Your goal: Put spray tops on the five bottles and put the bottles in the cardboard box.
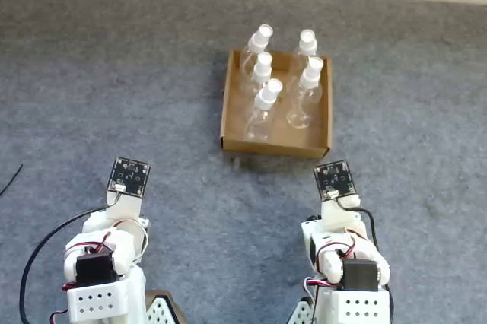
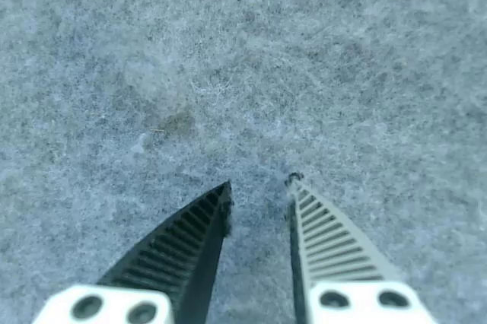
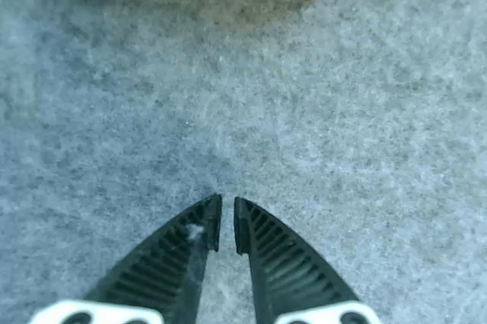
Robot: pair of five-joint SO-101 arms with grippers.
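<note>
Five capped bottles (image 1: 262,73) stood in the cardboard box (image 1: 274,145); left tool (image 2: 260,187) slightly apart, right tool (image 3: 227,214) together, above grey counter (image 1: 114,73)

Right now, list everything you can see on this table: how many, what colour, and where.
spray bottles: five, clear, standing in the cardboard box
spray tops: five, white, one on each bottle
cardboard box: one, brown, mid-table, just ahead of the right arm
mat: one, grey felt, covering the table
cable: one, black, at the mat's left edge
left arm: one, white and black, near edge
right arm: one, white and black, near edge
left gripper: one black finger and one white, slightly apart, empty, over bare mat
right gripper: black fingers, almost touching, empty, over the mat short of the box's corner
</note>
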